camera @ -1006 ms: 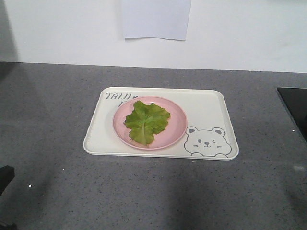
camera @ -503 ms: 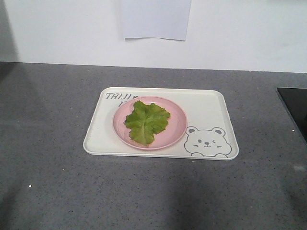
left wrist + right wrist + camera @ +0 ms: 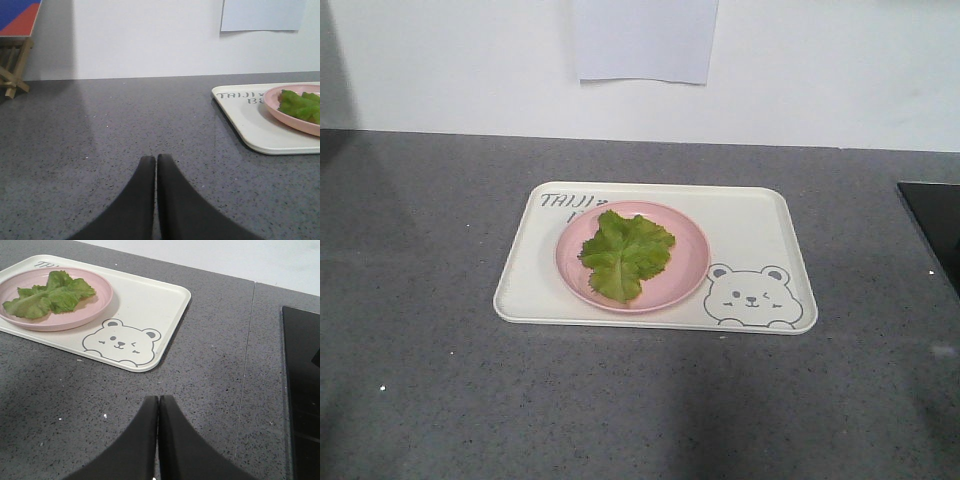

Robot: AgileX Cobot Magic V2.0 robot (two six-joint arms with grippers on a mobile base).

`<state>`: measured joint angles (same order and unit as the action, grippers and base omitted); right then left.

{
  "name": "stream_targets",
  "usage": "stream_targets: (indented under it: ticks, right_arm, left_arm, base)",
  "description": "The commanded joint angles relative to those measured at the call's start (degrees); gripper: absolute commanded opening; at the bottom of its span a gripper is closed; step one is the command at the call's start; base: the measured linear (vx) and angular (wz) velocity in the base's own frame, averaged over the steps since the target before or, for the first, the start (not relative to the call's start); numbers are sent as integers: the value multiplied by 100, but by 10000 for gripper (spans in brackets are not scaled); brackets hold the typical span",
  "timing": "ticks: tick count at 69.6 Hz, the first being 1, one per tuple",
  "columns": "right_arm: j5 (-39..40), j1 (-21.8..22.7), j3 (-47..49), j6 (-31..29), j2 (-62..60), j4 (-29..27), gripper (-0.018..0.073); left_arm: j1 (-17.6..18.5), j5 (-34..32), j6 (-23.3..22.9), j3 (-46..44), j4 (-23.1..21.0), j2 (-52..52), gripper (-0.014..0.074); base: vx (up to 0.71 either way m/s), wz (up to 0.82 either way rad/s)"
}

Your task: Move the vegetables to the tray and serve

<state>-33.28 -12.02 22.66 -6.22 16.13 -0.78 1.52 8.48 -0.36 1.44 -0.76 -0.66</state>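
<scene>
Dark object gone from lower-left; lettuce (image 3: pixel 625 253) on pink plate (image 3: pixel 685 270), tray (image 3: pixel 760 225).

I'm at what looks like a kitchen worktop: speckled grey counter (image 3: pixel 440 380) against a plain white wall (image 3: pixel 840 70); a black glass hob panel (image 3: pixel 302 390) sits flush at my right.

Front overview; low wrist views (shared tray (image 3: pixel 750 215))
</scene>
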Motion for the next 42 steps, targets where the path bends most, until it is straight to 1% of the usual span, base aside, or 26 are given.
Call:
stream_targets:
  ticks: [1, 42]
  right_arm:
    - [398, 10, 145, -7, 40, 34, -6]
    - [398, 10, 145, -7, 40, 34, -6]
  left_arm:
    - [-4, -475, -58, 160, -24, -81, -6]
    - [-4, -475, -58, 160, -24, -81, -6]
  base:
    - [0, 0]
    - [0, 0]
